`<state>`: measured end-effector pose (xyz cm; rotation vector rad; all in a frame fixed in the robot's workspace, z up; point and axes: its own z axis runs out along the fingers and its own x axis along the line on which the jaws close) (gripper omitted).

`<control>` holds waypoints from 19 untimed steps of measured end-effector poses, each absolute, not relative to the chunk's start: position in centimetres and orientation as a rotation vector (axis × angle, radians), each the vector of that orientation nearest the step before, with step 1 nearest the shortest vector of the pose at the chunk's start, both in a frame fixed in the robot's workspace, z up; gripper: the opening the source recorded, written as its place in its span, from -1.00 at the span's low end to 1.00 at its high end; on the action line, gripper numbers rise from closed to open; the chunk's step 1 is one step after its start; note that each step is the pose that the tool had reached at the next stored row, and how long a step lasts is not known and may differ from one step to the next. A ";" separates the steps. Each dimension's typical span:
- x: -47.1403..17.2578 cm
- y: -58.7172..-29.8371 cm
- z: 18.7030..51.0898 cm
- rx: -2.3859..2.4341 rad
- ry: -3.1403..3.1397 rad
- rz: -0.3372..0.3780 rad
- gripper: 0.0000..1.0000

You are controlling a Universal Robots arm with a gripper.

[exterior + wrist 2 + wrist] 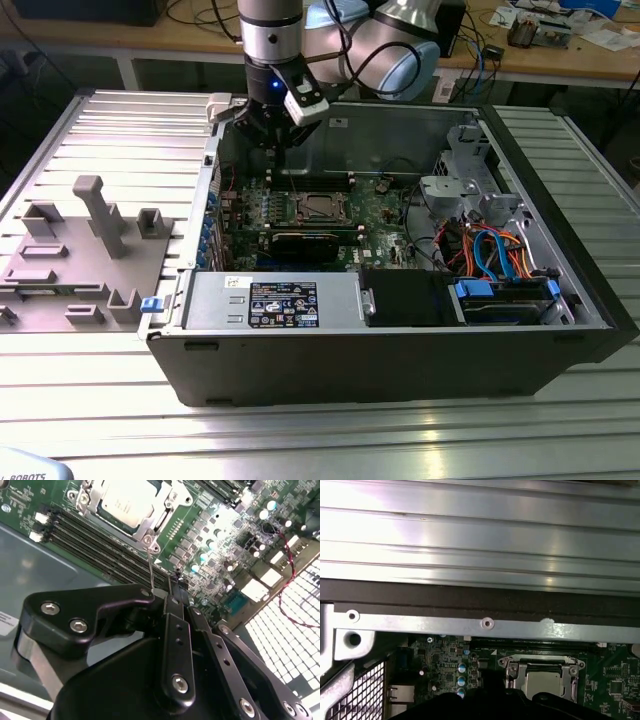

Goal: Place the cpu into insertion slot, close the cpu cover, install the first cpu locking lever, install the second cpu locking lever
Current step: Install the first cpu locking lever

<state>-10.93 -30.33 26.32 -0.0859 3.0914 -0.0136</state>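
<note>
Where hidden outside, tool [172, 587] grips lever [150, 567].

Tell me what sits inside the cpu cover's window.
The cpu shows through the cpu cover, its silver-grey top in both wrist views. The insertion slot beneath is covered by the chip.

Open computer case [400, 350] lay on the bench [320, 430]. Circuit board [380, 200] sat inside it, cpu [318, 207] in the insertion slot. Fixture block [80, 260] stood on the exterior view's left of the case.
</note>
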 end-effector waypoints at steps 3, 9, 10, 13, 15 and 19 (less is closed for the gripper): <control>-10.7 -30.3 26.3 -0.086 3.092 -0.013 -0.79; -10.5 -30.3 26.3 -0.086 3.092 -0.013 -0.79; -10.4 -30.3 26.3 -0.086 3.092 -0.013 -0.79; -10.3 -30.3 26.3 -0.086 3.092 -0.013 -0.79; -10.2 -30.3 26.3 -0.086 3.092 -0.013 -0.79; -10.1 -30.3 26.3 -0.086 3.092 -0.013 -0.79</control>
